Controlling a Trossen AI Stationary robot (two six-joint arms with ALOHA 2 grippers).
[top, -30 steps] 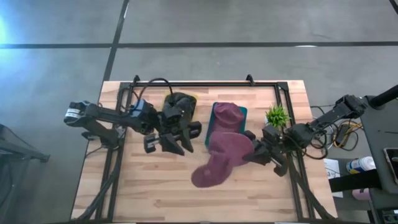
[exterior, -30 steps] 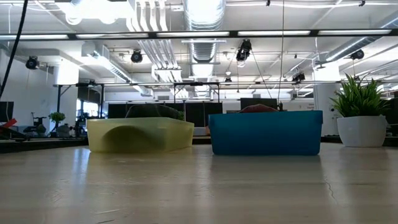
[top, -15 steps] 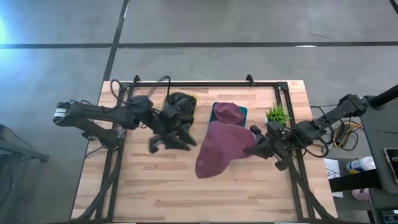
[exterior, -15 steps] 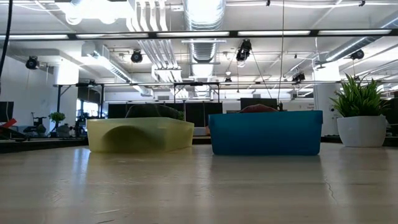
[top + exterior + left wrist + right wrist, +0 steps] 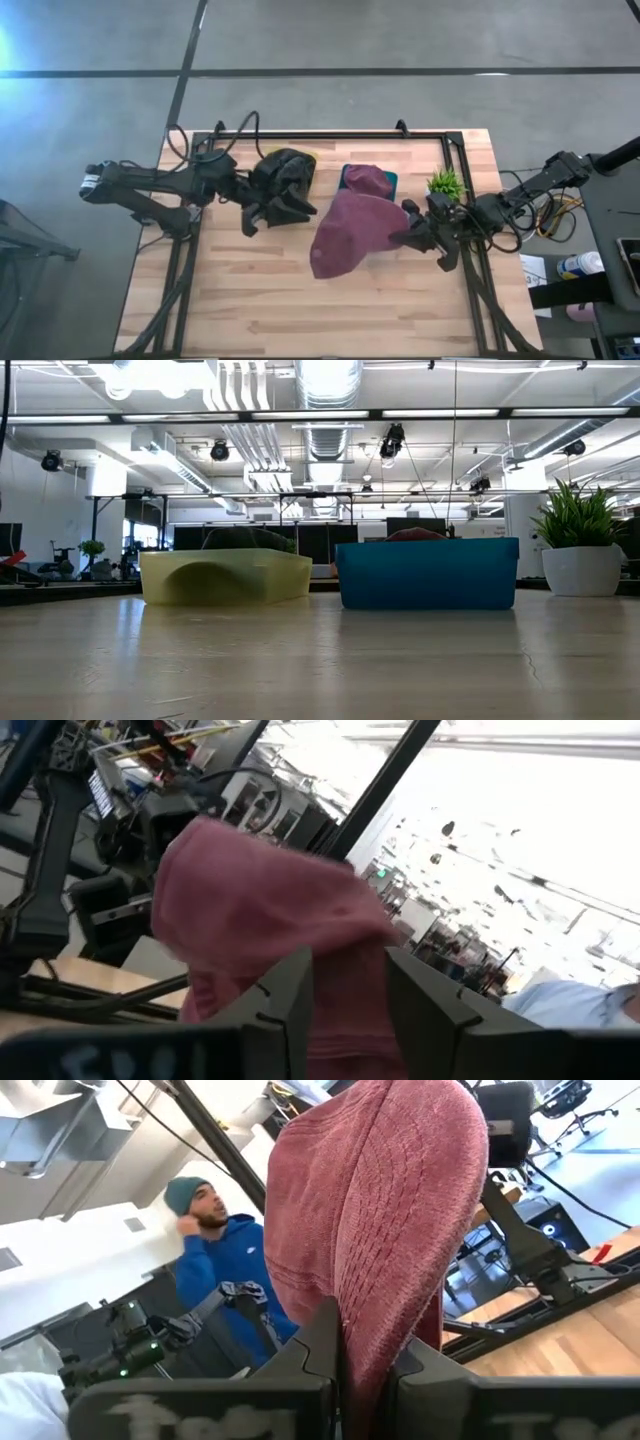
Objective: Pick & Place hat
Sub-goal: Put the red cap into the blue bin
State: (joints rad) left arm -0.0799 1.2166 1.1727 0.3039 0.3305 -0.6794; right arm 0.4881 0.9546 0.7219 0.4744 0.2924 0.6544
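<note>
1. Your table (image 5: 250, 300) has bare wood across its whole near half; the things on it crowd the far half. A black frame rail runs along the far edge and down both sides.
2. The blue bin (image 5: 390, 180) sits at the far centre with a maroon hat (image 5: 366, 181) lying in it. The yellow bin (image 5: 225, 577) is just left of it, mostly covered from above by a dark hat (image 5: 285, 172). The potted plant (image 5: 446, 184) stands near the right edge, just right of the blue bin.
3. Look at your right gripper (image 5: 408, 236): its fingers are closed tight on the second maroon hat (image 5: 345, 235). In the right wrist view the stitched brim is pinched between the two dark fingers (image 5: 322, 1342).
4. That hat hangs off the table's surface, just near of the blue bin; its far edge overlaps the bin's near rim from above. The cloth trails left and toward you from the grip.
5. Your right arm reaches in high from the right edge, stretched leftward past the plant.
6. Your left gripper (image 5: 262, 212) is part open, and I see nothing held between its fingers (image 5: 285, 995) in the left wrist view, which looks across at the lifted maroon hat.
7. Your left arm comes in from the left edge, stretched rightward, with its gripper just near of the dark hat and the yellow bin.
8. Between the two grippers hangs the held maroon hat.
</note>
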